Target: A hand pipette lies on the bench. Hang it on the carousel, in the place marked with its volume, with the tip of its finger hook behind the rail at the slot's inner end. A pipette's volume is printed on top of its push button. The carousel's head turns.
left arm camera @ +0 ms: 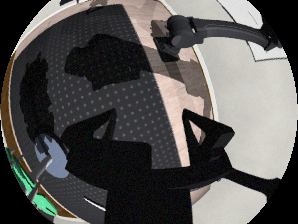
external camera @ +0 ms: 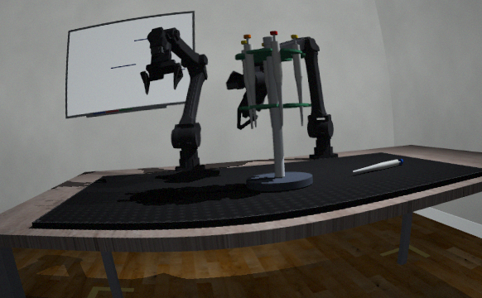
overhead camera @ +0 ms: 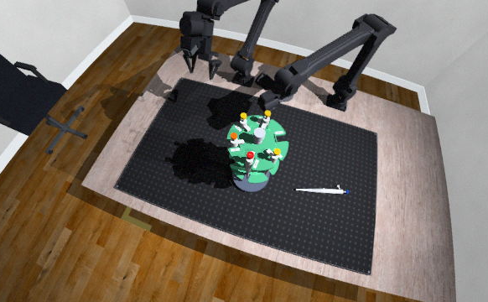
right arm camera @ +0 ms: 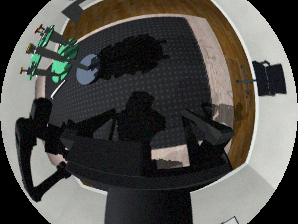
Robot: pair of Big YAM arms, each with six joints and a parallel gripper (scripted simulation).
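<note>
A white pipette with a blue button lies on the mat beside the carousel; its printed volume is unreadable. The green carousel stands upright and holds several pipettes, with one red button, one orange button and three yellow ones. An empty slot shows on its right side in the top view; the labels are too small to read. My left gripper is open and empty behind the carousel. My right gripper is open and empty, high near the mat's back left corner.
The round grey carousel base stands on the black mat. The left arm reaches high close behind the carousel head, between it and the arm bases. A chair stands off the table.
</note>
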